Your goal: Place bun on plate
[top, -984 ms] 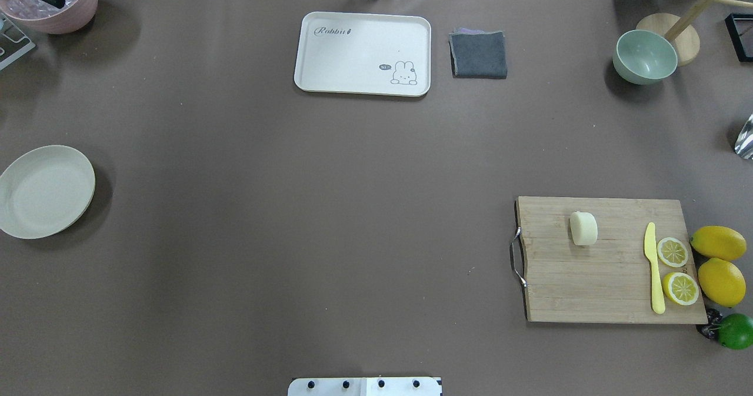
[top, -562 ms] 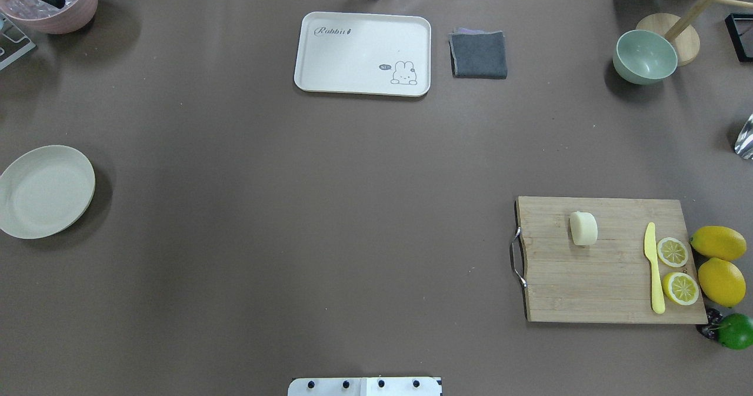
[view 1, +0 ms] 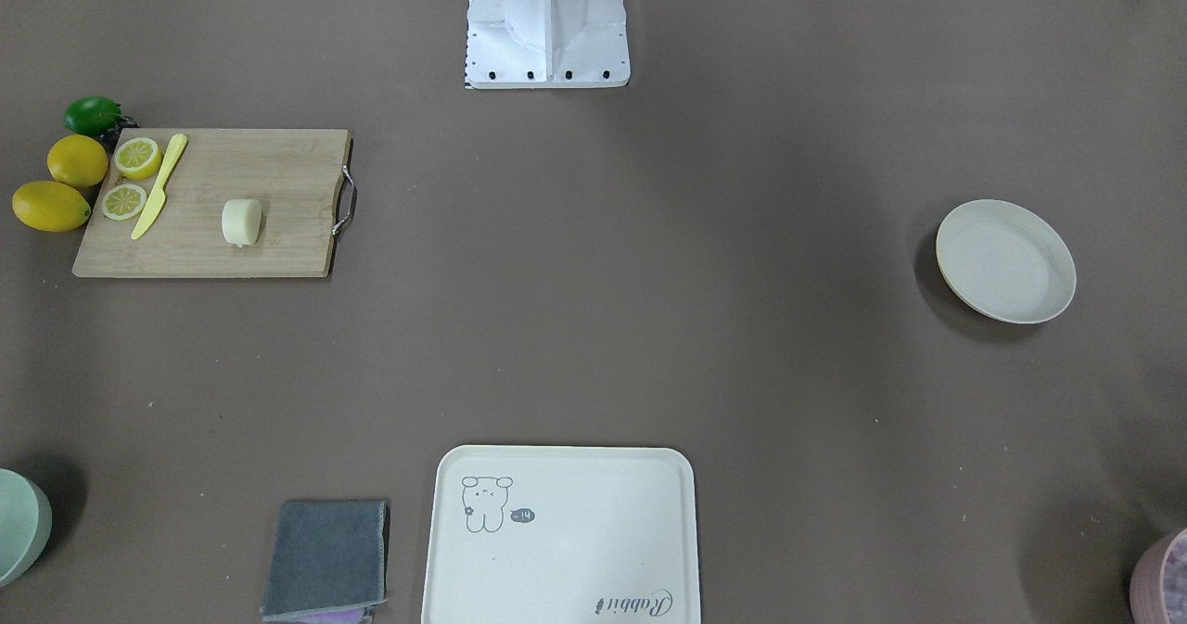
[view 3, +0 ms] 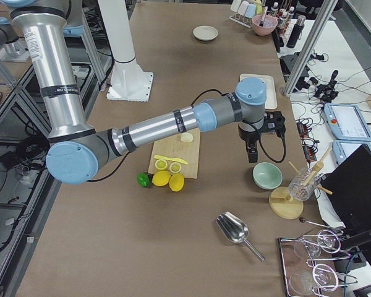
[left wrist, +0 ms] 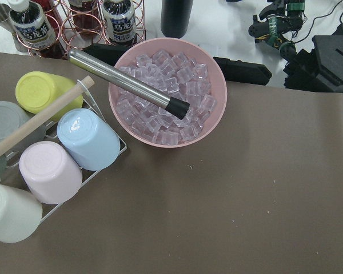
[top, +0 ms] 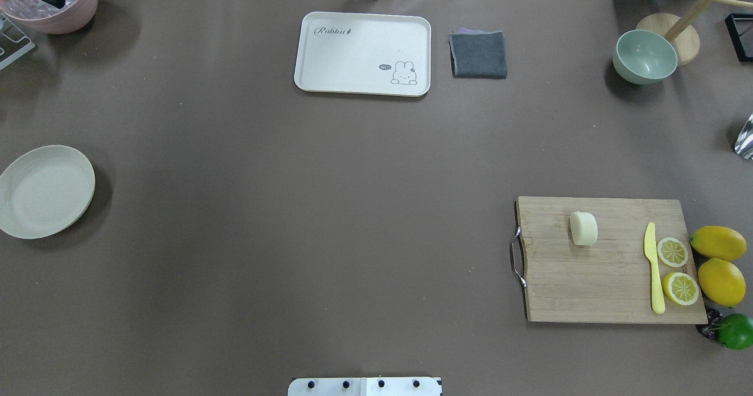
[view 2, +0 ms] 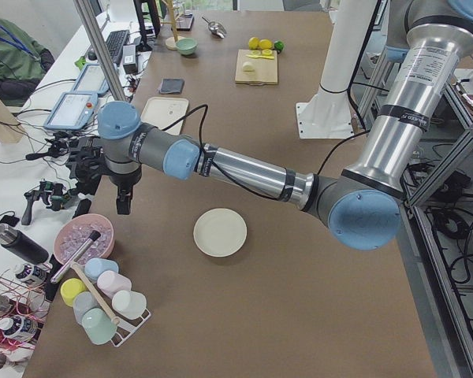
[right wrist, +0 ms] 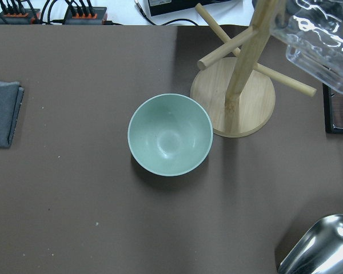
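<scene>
The bun (top: 583, 228), a pale cream lump, lies on its side on a wooden cutting board (top: 588, 290) at the right of the overhead view. The plate (top: 44, 190), round and off-white, sits bare at the table's far left edge. Neither gripper shows in the overhead or front views. In the left side view my left gripper (view 2: 123, 206) hangs over the far table edge by the pink ice bowl, well away from the plate (view 2: 220, 232). In the right side view my right gripper (view 3: 252, 157) hangs above the green bowl, beyond the bun (view 3: 187, 137). I cannot tell whether either is open or shut.
On the board lie a yellow knife (top: 653, 266) and two lemon halves (top: 672, 252); whole lemons (top: 719, 243) and a lime sit beside it. A rabbit tray (top: 363, 53), grey cloth (top: 478, 55) and green bowl (top: 645, 57) line the far edge. A pink ice bowl (left wrist: 168, 91) stands by a cup rack.
</scene>
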`<move>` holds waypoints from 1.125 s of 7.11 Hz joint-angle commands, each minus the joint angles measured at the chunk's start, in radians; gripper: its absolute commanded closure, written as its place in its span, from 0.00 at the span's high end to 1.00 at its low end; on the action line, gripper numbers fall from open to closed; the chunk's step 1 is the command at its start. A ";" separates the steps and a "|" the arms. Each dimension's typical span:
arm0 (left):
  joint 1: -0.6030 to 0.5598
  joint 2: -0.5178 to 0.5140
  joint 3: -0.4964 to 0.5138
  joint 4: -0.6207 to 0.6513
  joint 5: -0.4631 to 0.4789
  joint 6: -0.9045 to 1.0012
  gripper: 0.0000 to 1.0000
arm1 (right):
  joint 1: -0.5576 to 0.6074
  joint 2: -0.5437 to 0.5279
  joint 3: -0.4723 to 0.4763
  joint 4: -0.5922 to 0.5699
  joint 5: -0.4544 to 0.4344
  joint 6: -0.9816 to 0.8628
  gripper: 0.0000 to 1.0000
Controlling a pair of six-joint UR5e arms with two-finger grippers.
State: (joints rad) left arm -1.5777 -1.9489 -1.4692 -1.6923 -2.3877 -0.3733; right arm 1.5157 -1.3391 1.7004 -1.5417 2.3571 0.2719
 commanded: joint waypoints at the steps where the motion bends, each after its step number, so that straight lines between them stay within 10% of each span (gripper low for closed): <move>1: 0.063 0.019 0.039 -0.067 0.008 0.016 0.98 | -0.008 0.004 0.001 0.000 -0.001 0.000 1.00; 8: 0.178 0.171 0.116 -0.137 -0.001 0.280 0.98 | -0.071 0.054 -0.002 0.003 -0.019 0.001 1.00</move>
State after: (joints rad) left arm -1.4276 -1.8057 -1.3593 -1.7940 -2.3881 -0.0985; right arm 1.4589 -1.2910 1.6986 -1.5398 2.3388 0.2730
